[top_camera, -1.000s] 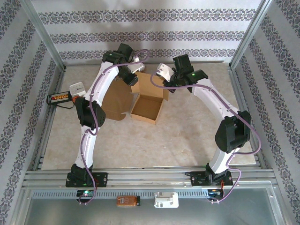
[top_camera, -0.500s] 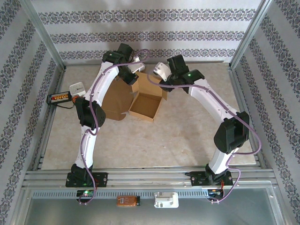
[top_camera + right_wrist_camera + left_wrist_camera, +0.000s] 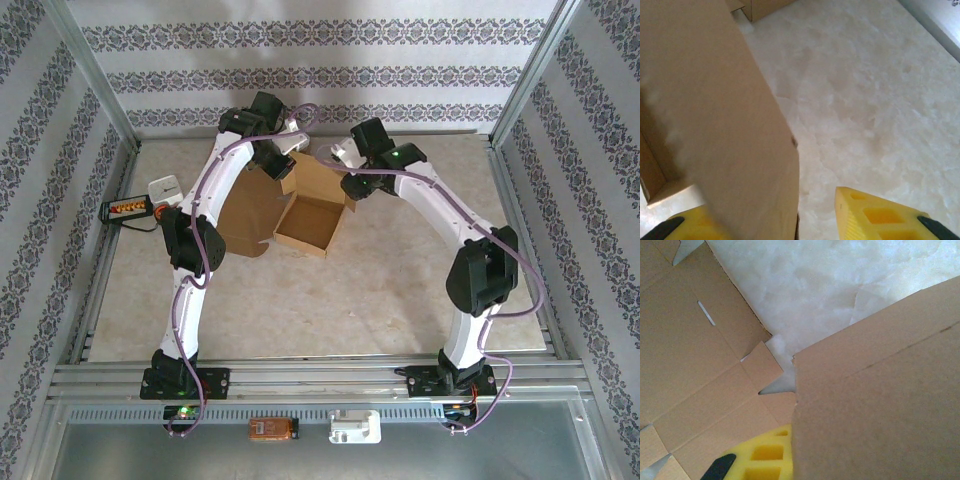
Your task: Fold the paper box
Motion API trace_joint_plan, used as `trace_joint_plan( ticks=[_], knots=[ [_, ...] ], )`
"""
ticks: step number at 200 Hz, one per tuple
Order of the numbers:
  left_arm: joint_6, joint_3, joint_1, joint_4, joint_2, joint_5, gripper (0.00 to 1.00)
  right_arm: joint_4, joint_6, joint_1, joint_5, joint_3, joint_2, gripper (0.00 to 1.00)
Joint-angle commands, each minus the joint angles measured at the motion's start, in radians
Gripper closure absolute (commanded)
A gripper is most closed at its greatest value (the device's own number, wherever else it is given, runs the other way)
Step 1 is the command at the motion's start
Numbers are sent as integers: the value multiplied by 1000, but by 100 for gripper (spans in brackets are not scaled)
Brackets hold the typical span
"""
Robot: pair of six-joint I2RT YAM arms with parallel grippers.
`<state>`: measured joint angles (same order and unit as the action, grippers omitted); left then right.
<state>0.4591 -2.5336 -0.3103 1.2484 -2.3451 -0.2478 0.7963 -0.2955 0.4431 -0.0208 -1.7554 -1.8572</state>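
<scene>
The paper box (image 3: 308, 222) sits on the table (image 3: 400, 290), toward 12 o'clock from the table's middle. Another, unfolded box lies flat on the table at the box's 9 o'clock, partly under the left arm (image 3: 200, 210). The left gripper (image 3: 285, 165) is at the box's 11 o'clock, against the rear flap (image 3: 318, 180). The right gripper (image 3: 348, 186) is at its 1 o'clock, the box's wall (image 3: 725, 125) standing between its fingers (image 3: 880, 220). A button box (image 3: 128, 208) lies at the table's 9 o'clock edge.

Two paper boxes (image 3: 308, 222), two robot arms (image 3: 215, 175) (image 3: 440, 210), one orange-and-black gadget (image 3: 125, 209), one white block (image 3: 163, 188).
</scene>
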Motion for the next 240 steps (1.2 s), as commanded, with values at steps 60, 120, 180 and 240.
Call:
trace_joint_plan(
  ticks=[60, 120, 180, 240],
  knots=[
    [-97, -21, -12, -30, 12, 26, 100, 2, 128, 9, -36, -62, -44, 90],
    [-646, 36, -52, -239, 47, 64, 100, -33, 621, -10, -135, -144, -130, 100],
    [-892, 167, -82, -432, 76, 54, 100, -111, 847, -55, -40, -225, -196, 100],
    [-976, 543, -91, -692, 211, -2, 100, -352, 859, -41, -2, 44, -121, 100]
  ],
)
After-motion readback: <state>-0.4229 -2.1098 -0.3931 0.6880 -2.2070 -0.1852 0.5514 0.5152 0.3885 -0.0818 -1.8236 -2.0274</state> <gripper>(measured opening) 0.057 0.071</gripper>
